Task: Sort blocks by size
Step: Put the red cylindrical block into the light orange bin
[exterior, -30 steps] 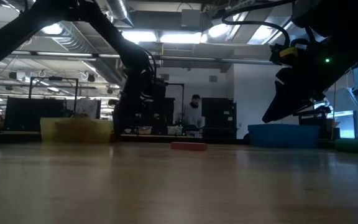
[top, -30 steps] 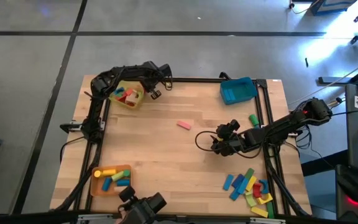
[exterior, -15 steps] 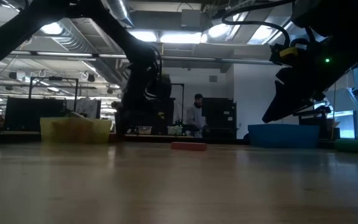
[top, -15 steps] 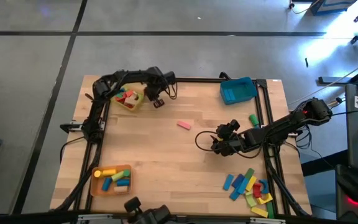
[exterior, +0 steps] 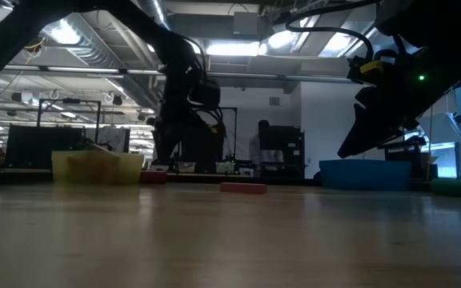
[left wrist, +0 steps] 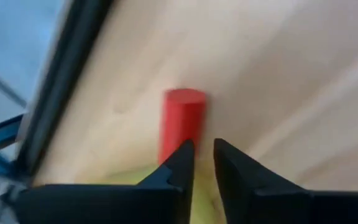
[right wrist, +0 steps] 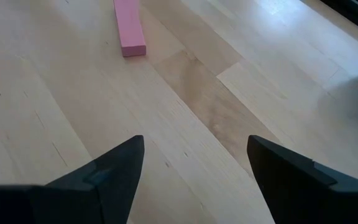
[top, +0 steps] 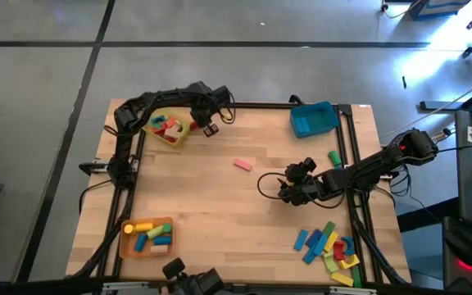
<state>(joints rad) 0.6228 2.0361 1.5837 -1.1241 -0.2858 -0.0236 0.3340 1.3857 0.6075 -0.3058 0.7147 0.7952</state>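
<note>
My left gripper [top: 212, 128] hangs at the far left, just right of the yellow tray [top: 180, 133], which holds several blocks. Its fingers point down with a narrow gap and nothing between them. A red cylinder [left wrist: 182, 121] lies on its side on the wood just beyond the fingertips, beside the tray [exterior: 152, 178]. A pink bar [top: 242, 164] lies flat mid-table. My right gripper [top: 288, 190] waits open right of it, clear of the wood, with the bar [right wrist: 129, 28] ahead of its fingers.
A blue tray [top: 314, 120] stands at the far right, and an orange tray [top: 146, 235] with several blocks at the near left. A pile of loose blocks [top: 330, 246] lies near right, and one green block [top: 334, 157] by the right rail. Bare wood spans the middle.
My left gripper has risen and drifted a little from the yellow tray toward the table's right, and it has tipped somewhat. My right arm has kept still.
</note>
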